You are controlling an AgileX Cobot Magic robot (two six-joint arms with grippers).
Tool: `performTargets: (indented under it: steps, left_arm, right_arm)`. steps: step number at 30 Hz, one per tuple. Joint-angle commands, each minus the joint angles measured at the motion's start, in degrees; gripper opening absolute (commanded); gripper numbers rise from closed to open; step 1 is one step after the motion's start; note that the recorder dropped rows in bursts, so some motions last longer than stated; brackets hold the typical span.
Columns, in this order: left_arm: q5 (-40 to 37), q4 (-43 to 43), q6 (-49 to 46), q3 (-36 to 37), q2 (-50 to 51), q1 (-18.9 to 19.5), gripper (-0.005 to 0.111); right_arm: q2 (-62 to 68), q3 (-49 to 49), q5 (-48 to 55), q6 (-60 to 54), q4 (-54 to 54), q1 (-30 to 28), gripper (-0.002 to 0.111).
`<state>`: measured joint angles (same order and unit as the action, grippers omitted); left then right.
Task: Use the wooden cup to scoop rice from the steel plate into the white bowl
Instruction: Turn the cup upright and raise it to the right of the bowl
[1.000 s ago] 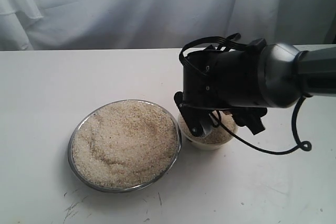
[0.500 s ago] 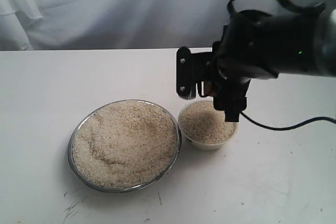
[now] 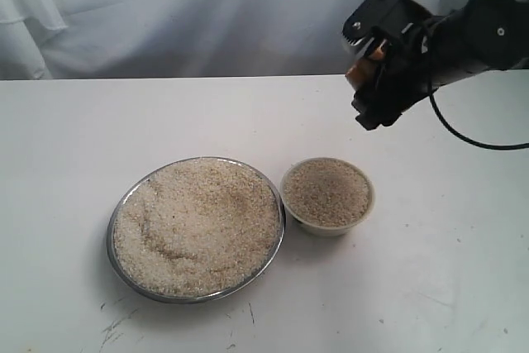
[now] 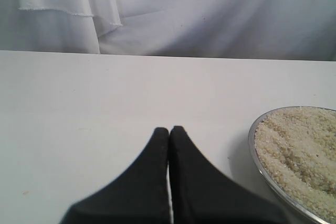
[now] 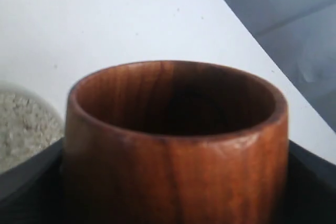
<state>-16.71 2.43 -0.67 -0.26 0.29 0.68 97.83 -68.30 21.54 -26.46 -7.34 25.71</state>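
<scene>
The steel plate [image 3: 112,222] lies at centre-left of the table, heaped with rice [image 3: 198,225]. Right beside it stands the white bowl [image 3: 326,227], filled with rice [image 3: 327,191] almost to its rim. My right gripper [image 3: 369,72] hangs high above the table, up and to the right of the bowl, shut on the wooden cup [image 3: 361,66]. In the right wrist view the cup [image 5: 176,145] fills the frame between the black fingers [image 5: 26,182], and its dark inside shows no rice. My left gripper [image 4: 169,129] is shut and empty, high over bare table beside the plate's rim [image 4: 252,140].
A white cloth backdrop [image 3: 190,14] hangs behind the table. The right arm's black cable [image 3: 471,140] loops above the right side of the table. The table's far right edge [image 5: 252,40] shows in the right wrist view.
My right gripper has risen from just over the white bowl and swung up and to the right with the cup. The bowl is now uncovered. The left gripper shows no earlier frame.
</scene>
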Motion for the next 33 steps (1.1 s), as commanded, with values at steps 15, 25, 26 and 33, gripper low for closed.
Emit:
performTargets:
  steps: [15,25,26,33]
  left_arm:
    - [0.36,0.04,0.18,0.26,-0.29,-0.09,0.000]
    - [0.36,0.04,0.18,0.26,-0.29,-0.09,0.000]
    - [0.36,0.04,0.18,0.26,-0.29,-0.09,0.000]
    - [0.36,0.04,0.18,0.26,-0.29,-0.09,0.000]
  right_arm:
    - [-0.71,24.03,-49.00,2.63,25.55,-3.43,0.000]
    - [5.85,27.69,-65.90,13.66,17.83,-3.52,0.000]
    - [6.91,27.69,-68.57,14.33,17.66,-3.52,0.000]
    - [13.93,25.79,-75.55,18.60,10.45,-7.79,0.000]
